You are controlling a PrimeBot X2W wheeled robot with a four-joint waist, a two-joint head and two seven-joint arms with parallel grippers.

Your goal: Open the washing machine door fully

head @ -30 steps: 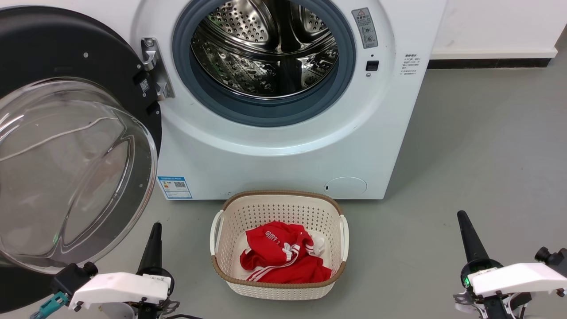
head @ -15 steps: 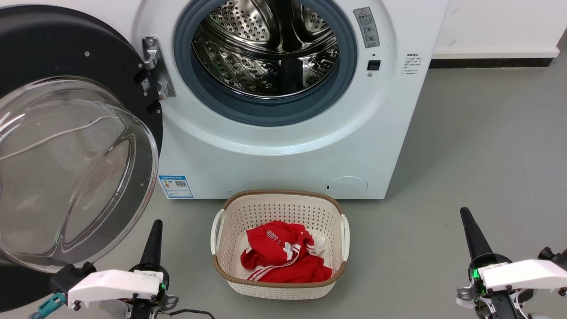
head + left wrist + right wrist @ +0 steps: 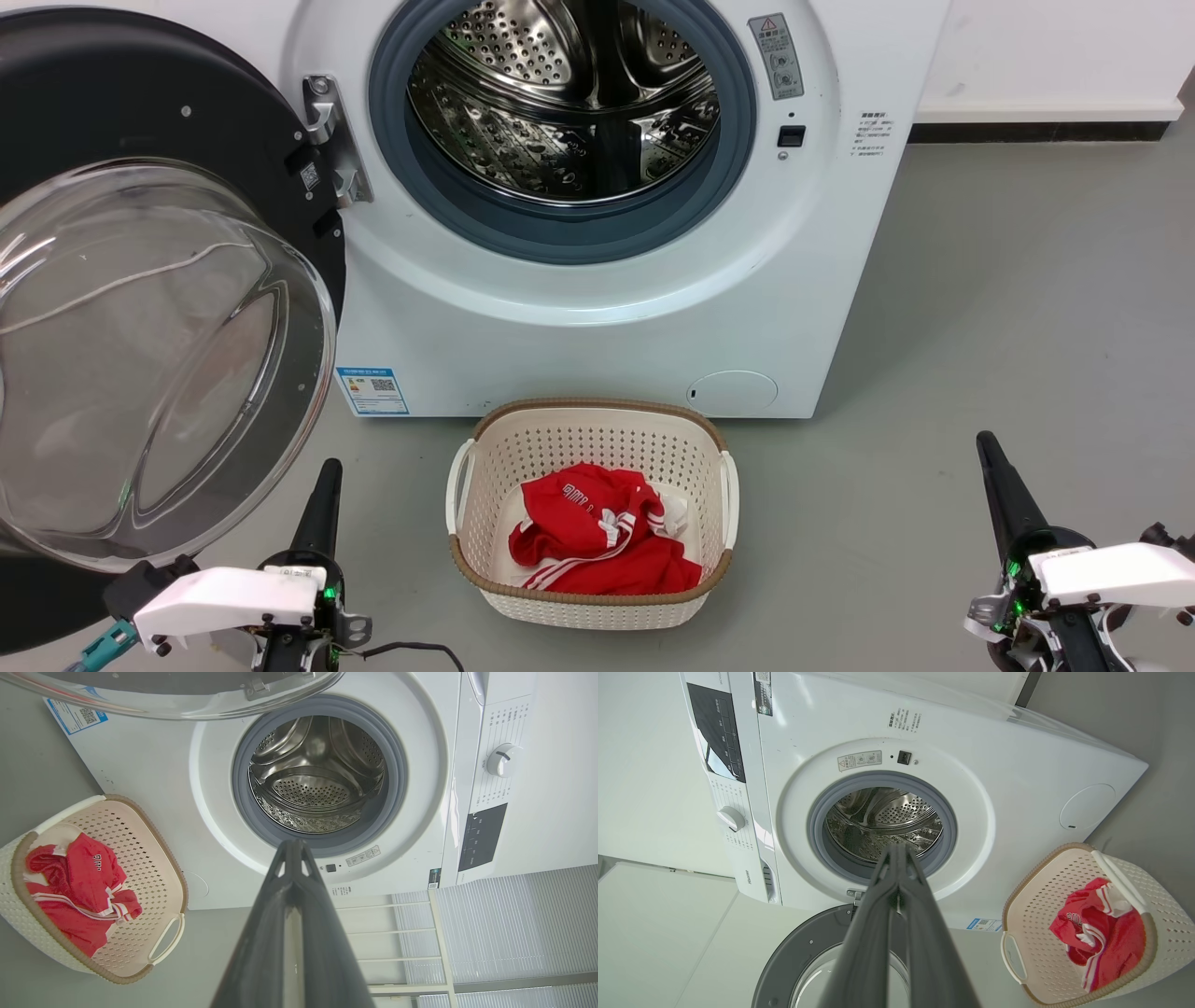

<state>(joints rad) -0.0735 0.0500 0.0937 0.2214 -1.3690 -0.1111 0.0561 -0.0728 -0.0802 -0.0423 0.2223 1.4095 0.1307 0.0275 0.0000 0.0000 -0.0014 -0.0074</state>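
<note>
The white washing machine [image 3: 597, 336] [image 3: 149, 774] [image 3: 1017, 765] faces me with its steel drum exposed. Its round black washing machine door [image 3: 140, 308] [image 3: 794, 956], with the bulging clear glass bowl, hangs swung wide to the left on the metal hinge [image 3: 329, 140]. The door's glass edge [image 3: 177, 695] runs along the top of the left wrist view. My left gripper [image 3: 321, 504] [image 3: 293, 847] is shut and empty, low on the floor side just right of the door's lower rim. At the lower right my right gripper [image 3: 994, 476] [image 3: 896, 851] is also shut with nothing in it.
A cream perforated basket [image 3: 590, 425] [image 3: 154, 854] [image 3: 1125, 886] holding red clothes [image 3: 597, 541] stands on the grey floor right before the machine, between my two arms. A white wall with a dark skirting strip [image 3: 1027, 131] runs behind at the right.
Both grippers have hardly moved from their places. The head camera has shifted a little. The door stays swung wide.
</note>
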